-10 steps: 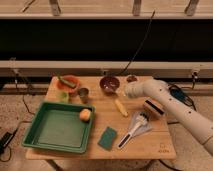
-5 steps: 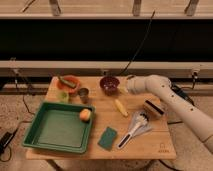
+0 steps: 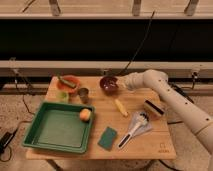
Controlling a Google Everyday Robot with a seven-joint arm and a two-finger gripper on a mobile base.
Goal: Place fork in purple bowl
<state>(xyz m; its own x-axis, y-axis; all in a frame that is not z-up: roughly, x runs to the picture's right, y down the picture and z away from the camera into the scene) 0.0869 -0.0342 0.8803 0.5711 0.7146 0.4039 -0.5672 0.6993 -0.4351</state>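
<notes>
The purple bowl (image 3: 108, 86) stands at the back middle of the wooden table (image 3: 160, 142). My gripper (image 3: 114, 78) is at the end of the white arm, which reaches in from the right. It hangs over the bowl's far right rim. The fork does not show; it may be hidden by the gripper or inside the bowl.
An orange bowl (image 3: 67, 83), a small dark cup (image 3: 83, 93) and a green cup (image 3: 62, 96) stand at the left. A green tray (image 3: 55, 130) holds an orange fruit (image 3: 85, 114). A yellow corn-like piece (image 3: 121, 107), a white-handled brush (image 3: 131, 131), a green sponge (image 3: 107, 138) and a dark block (image 3: 154, 109) lie in front.
The arm has swung left, bringing the gripper from beside the bowl to over its far right rim. Nothing else on the table has moved.
</notes>
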